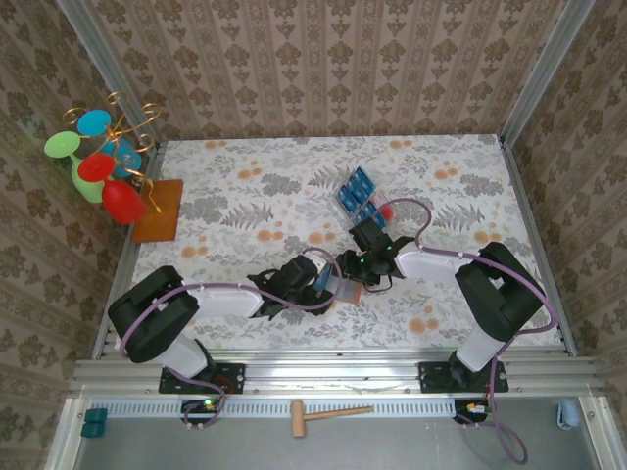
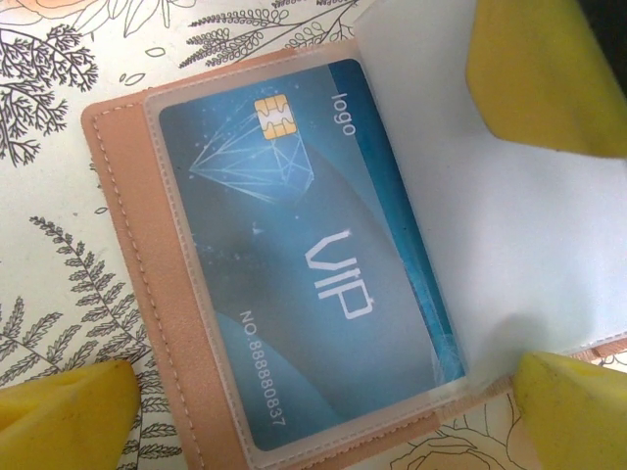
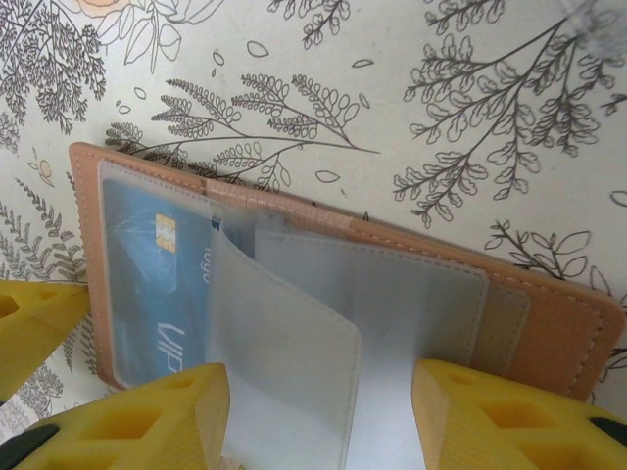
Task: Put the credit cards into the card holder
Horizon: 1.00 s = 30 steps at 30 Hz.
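The tan card holder [image 2: 122, 245] lies open on the floral table, its leather edge [image 3: 558, 333] toward the right. A blue VIP credit card [image 2: 294, 264] sits inside its clear left pocket [image 3: 137, 255]. A frosted inner sleeve [image 3: 284, 343] stands lifted between the fingers of my right gripper [image 3: 318, 431], which is open. My left gripper [image 2: 318, 421] is open over the card's lower end, its yellow fingertips [image 2: 59, 411] outside the holder. In the top view both grippers [image 1: 315, 279] [image 1: 355, 266] meet over the holder [image 1: 341, 291]. More blue cards [image 1: 358, 193] lie in a clear tray behind.
A stand of coloured plastic glasses [image 1: 103, 166] rises at the far left over an orange-brown mat [image 1: 160, 211]. A wooden mallet [image 1: 323, 416] lies in front of the rail. The tray's red dot [image 1: 387, 211] is just behind my right gripper.
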Tool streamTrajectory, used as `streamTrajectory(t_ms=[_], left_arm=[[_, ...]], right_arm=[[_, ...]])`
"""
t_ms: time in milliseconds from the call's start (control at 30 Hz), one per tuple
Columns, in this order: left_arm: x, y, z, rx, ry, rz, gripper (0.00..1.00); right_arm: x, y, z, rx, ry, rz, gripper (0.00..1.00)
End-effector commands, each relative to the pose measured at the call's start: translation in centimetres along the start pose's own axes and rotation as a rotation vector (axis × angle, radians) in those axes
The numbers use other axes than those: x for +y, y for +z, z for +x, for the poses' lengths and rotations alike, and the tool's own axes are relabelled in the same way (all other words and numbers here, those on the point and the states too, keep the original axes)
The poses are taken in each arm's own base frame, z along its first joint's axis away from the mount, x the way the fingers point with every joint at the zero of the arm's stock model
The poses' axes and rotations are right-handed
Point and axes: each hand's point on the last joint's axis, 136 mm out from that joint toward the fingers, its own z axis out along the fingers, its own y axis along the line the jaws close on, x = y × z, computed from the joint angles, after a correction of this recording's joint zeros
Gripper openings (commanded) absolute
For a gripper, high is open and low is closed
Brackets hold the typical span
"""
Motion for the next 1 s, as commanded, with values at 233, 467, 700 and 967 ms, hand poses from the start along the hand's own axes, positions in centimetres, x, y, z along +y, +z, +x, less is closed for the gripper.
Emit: streamTrajectory(t_ms=[233, 467, 700, 967], left_arm=[[0.4, -2.1, -1.4, -0.050, -0.005, -0.007, 1.00], [1.9, -4.6, -1.8, -0.124, -0.058, -0.020, 1.00], [4.8, -7.9, -2.3, -0.226, -0.154, -0.049, 1.00], [6.6, -9.6, -2.1, -0.271, -0.204, -0.063, 1.00]], right_arm=[[3.2, -0.5, -0.4, 0.021, -0.034, -0.053, 0.52], [4.9, -0.8, -0.7, 0.017, -0.046, -0.065, 0.52], [6.9, 1.1, -1.1, 0.048, -0.064, -0.056, 0.52], [8.0, 4.8, -1.1, 0.100, -0.075, -0.032, 0.52]])
